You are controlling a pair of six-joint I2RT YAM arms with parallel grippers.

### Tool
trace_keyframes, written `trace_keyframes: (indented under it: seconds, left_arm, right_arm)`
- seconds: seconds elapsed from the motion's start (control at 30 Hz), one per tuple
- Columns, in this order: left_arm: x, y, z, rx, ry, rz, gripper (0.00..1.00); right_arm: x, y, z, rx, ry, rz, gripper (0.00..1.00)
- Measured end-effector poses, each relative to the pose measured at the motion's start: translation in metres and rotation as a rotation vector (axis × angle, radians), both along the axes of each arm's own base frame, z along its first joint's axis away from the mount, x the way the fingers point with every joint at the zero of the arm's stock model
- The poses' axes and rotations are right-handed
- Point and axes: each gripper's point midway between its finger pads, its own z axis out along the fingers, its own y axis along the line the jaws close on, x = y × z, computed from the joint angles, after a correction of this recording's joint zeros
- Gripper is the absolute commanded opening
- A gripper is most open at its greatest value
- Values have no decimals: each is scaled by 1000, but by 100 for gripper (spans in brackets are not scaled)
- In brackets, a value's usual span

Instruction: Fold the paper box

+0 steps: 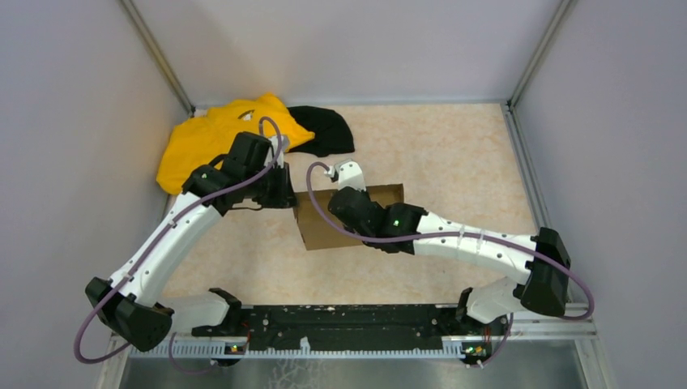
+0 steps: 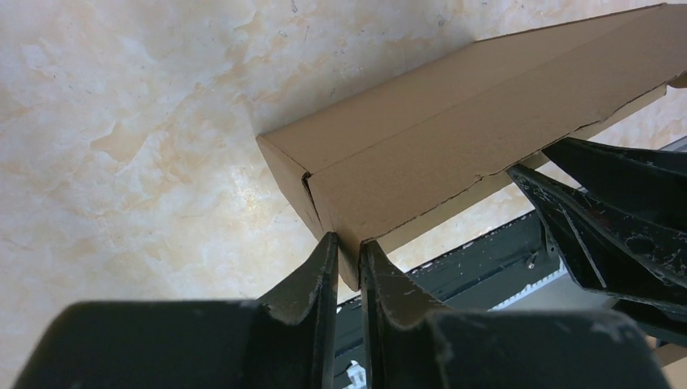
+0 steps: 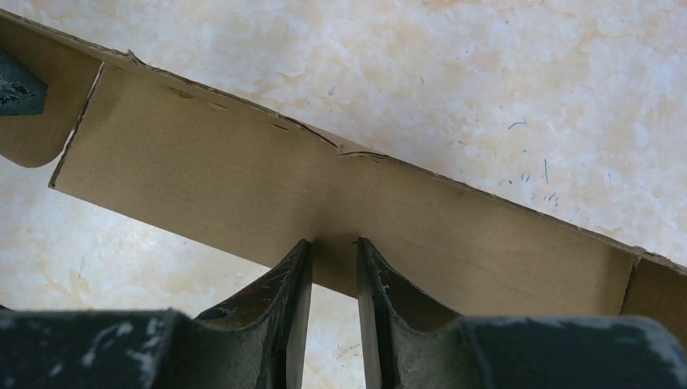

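The paper box (image 1: 324, 227) is plain brown cardboard, part folded, in the middle of the table between both arms. My left gripper (image 2: 348, 243) is shut on the back left corner of the paper box (image 2: 454, 130), where two walls meet. My right gripper (image 3: 334, 243) has its fingers a narrow gap apart, their tips at the lower edge of a long cardboard wall (image 3: 202, 186). Whether it pinches the wall I cannot tell. The right gripper's fingers (image 2: 599, 203) also show at the right of the left wrist view, against the same box.
A yellow cloth (image 1: 215, 138) and a black cloth (image 1: 324, 130) lie at the back left of the table. Grey walls close in the left, back and right sides. A black rail (image 1: 348, 324) runs along the near edge.
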Motion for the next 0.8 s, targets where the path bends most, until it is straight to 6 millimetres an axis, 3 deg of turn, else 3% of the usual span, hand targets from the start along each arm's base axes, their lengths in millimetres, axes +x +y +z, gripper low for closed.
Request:
trace_keyframes:
  seconds: [0.8]
  left_arm:
    - [-1, -9, -2, -11, 25, 93, 20]
  right_arm:
    - [1, -2, -2, 87, -34, -39, 25]
